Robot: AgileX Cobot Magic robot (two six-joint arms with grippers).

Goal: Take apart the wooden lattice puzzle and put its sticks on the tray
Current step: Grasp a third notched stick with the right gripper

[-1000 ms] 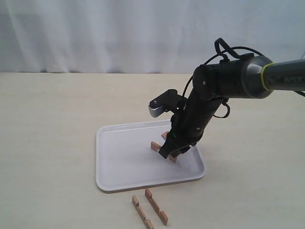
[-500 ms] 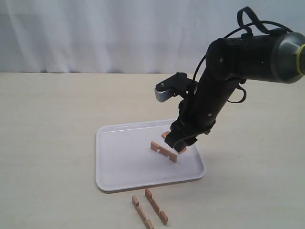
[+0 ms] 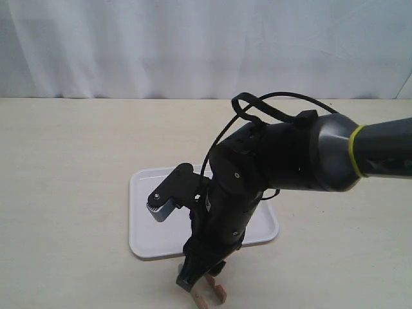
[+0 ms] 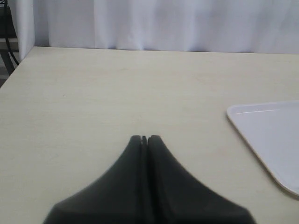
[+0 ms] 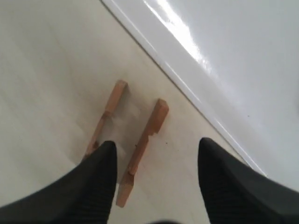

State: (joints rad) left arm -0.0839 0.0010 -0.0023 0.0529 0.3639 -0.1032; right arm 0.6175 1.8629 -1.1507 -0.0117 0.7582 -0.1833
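No assembled lattice puzzle shows, only separate sticks. Two notched wooden sticks lie side by side on the table just outside the tray's front rim: one stick sits between my right gripper's fingers, and the other stick is partly under one finger. My right gripper hangs open just above them. The white tray is largely covered by the right arm, which hides anything lying on it. My left gripper is shut and empty over bare table, with a tray corner off to its side.
The right arm's bulky dark body and its wrist camera housing hang over the tray's front half. A white curtain closes off the back of the light table.
My right arm has left the tray's right side, where two sticks lay, and swung forward and down over the two sticks on the table in front of the tray. Its gripper is empty.
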